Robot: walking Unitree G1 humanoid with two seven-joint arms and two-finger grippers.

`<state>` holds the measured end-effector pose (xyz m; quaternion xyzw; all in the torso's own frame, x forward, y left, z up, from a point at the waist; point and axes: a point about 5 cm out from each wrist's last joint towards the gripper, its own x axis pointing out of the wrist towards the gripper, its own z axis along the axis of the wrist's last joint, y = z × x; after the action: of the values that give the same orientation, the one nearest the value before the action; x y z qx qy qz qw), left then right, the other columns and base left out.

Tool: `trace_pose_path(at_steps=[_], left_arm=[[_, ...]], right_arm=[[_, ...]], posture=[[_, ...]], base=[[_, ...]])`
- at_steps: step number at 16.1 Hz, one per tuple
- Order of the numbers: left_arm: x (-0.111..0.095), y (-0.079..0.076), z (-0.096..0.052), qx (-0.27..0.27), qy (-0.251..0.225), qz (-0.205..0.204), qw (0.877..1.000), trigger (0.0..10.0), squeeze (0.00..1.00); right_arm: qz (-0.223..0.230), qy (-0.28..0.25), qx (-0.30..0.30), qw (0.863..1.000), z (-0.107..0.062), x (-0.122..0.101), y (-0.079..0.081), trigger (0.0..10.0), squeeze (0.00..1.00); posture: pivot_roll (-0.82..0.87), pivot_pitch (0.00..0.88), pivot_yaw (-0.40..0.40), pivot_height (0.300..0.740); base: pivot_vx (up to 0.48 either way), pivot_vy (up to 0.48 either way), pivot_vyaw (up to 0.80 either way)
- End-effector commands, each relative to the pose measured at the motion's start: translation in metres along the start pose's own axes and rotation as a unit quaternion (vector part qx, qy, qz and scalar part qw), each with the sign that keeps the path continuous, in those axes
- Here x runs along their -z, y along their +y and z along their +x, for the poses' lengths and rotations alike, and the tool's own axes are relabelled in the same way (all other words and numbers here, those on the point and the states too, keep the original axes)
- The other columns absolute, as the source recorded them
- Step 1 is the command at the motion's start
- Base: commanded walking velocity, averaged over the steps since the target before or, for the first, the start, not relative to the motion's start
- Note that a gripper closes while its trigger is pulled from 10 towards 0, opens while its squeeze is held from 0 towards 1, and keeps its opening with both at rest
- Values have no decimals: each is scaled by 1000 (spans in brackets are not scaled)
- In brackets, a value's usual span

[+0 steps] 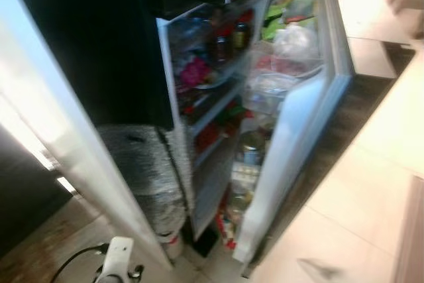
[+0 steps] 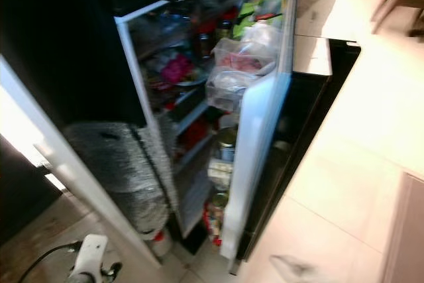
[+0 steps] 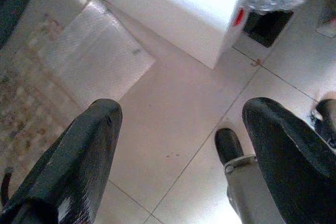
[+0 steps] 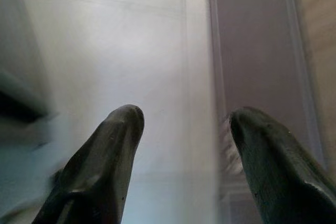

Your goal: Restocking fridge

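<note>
The fridge stands open ahead of me, its white door (image 1: pixel 298 137) swung out to the right. Its inner shelves (image 1: pixel 212 97) are packed with jars (image 1: pixel 240 34), red and pink packets and bottles. The door racks hold a clear plastic bag (image 1: pixel 295 44) of food, green packets and a jar (image 2: pixel 226 144). The picture is blurred. My left gripper (image 3: pixel 181 111) hangs open over the tiled floor with nothing between its fingers. My right gripper (image 4: pixel 184 116) is open too, over a blurred pale surface.
A grey bubble-wrapped roll (image 1: pixel 142 164) stands left of the fridge shelves, behind a white panel (image 1: pixel 73 157). My left gripper (image 1: pixel 116 260) with a black cable sits low at the left. A bubble-wrap sheet (image 3: pixel 94 51) lies on the floor.
</note>
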<state>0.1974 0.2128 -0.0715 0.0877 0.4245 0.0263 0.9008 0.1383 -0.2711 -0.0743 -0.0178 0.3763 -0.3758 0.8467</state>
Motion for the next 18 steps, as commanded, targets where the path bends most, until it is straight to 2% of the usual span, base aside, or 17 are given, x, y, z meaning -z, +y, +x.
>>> trace_pose_path(at_steps=[1,3,9,12,13,18], left_arm=[[6,4,-1,-6,10,1,1000,10000,0],[6,4,-1,-5,9,2,1000,10000,0],[6,6,-1,-7,8,1,1000,10000,0],[6,6,-1,-6,8,1,1000,10000,0],[6,6,-1,-7,8,1,1000,10000,0],[6,6,-1,-7,8,1,1000,10000,0]], right_arm=[[10,-12,15,1000,12,-18,-20,10000,0],[-8,-31,-1,999,13,-25,-13,10000,0],[-4,-81,-58,995,11,-41,3,10000,0],[15,-151,-160,975,1,-54,21,10000,0],[30,-178,-200,963,-4,-58,21,10000,0],[34,-184,-210,960,-5,-58,19,10000,0]], posture=[[-149,19,7,740],[-149,17,7,740],[-143,16,8,740],[-147,21,5,740],[-150,26,6,740],[-150,26,6,740]], base=[[0,0,0],[0,0,0],[0,0,0],[0,0,0],[0,0,0],[0,0,0]])
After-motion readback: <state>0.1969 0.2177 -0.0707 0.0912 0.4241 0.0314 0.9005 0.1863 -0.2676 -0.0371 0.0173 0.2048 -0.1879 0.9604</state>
